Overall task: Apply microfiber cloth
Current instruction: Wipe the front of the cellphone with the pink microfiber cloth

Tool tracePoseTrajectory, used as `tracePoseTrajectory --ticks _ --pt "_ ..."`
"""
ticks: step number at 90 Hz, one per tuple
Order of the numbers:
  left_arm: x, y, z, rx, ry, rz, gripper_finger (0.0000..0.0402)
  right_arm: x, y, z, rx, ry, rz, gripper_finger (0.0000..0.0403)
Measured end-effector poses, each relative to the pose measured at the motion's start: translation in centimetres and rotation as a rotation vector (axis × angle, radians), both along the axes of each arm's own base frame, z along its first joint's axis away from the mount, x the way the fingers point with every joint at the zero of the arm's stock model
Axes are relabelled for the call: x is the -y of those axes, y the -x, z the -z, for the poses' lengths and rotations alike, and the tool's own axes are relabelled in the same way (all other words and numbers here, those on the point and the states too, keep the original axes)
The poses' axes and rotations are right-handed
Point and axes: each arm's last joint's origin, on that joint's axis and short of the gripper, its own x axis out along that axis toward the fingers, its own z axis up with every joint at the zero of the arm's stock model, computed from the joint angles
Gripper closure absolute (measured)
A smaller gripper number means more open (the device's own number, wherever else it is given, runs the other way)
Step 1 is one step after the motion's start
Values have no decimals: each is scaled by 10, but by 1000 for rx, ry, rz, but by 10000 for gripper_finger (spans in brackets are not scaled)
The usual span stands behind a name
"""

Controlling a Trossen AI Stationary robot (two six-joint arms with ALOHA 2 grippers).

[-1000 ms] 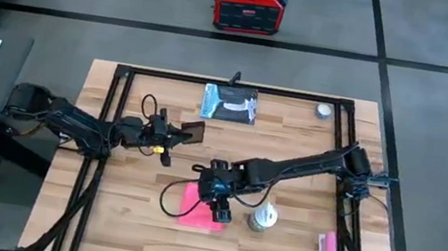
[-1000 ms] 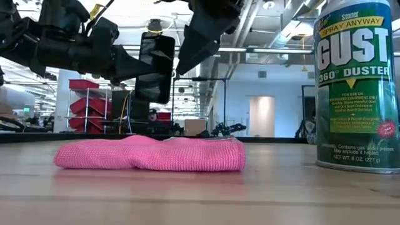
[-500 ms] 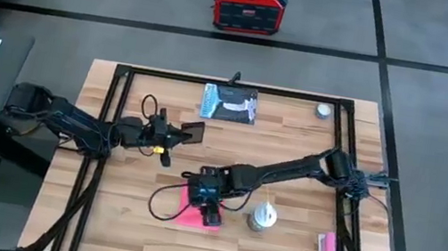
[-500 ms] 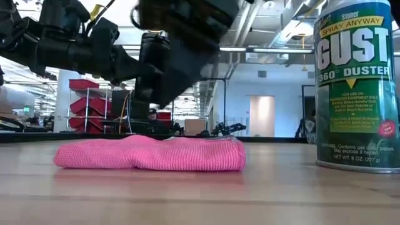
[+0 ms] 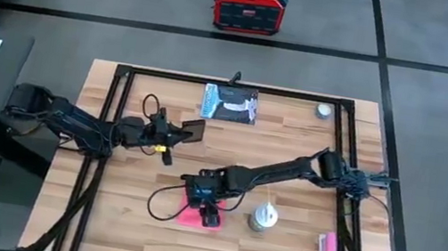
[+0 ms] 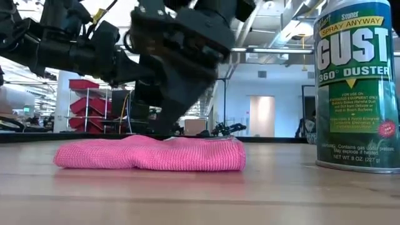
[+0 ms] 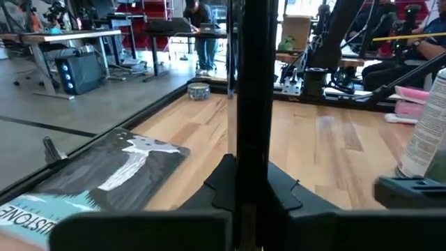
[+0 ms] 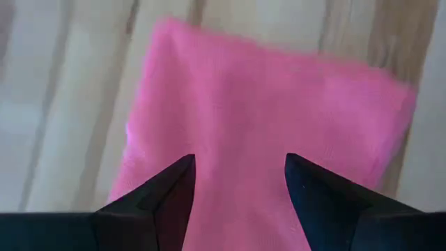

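Plain pink cloth (image 8: 265,125), green can (image 6: 356,87).

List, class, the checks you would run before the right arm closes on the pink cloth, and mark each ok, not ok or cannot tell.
1. Right end effector open: ok.
2. Right end effector above the microfiber cloth: ok.
3. Fingers touching the cloth: cannot tell.
4. Cloth lying folded on the table: ok.
5. Duster can clear of the cloth: ok, it stands apart.
6. Left end effector holding the phone up, away from the cloth: ok.
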Motion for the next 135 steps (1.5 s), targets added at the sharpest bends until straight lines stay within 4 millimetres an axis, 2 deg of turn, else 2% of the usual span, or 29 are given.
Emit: tracePoseTrajectory --ticks 14,34,52,61,72,82,94,104,121,135 --pt "0 0 1 -4 5 0 399 -1 1 2 -23 -13 -10 192" --pt "0 0 2 -22 13 0 399 -4 -2 29 -77 -38 -22 192" --pt "0 0 3 -29 13 1 399 -3 -7 42 -74 -34 -12 201" --pt "0 0 3 -28 13 1 399 0 -9 47 -75 -32 -6 250" --pt "0 0 3 -28 14 1 399 1 -12 50 -60 -36 -12 373" --pt "0 0 3 -27 16 1 399 2 -13 50 -40 -22 -13 395" --pt "0 0 2 -8 28 -1 399 -2 -13 40 2 6 -3 400" --pt "2 0 0 16 50 3 399 -8 -9 24 55 87 27 401" --pt "9 -1 -6 84 67 40 399 -12 -1 -39 236 134 97 402" --pt "18 -3 -13 143 89 91 399 -17 10 -78 338 153 128 402"
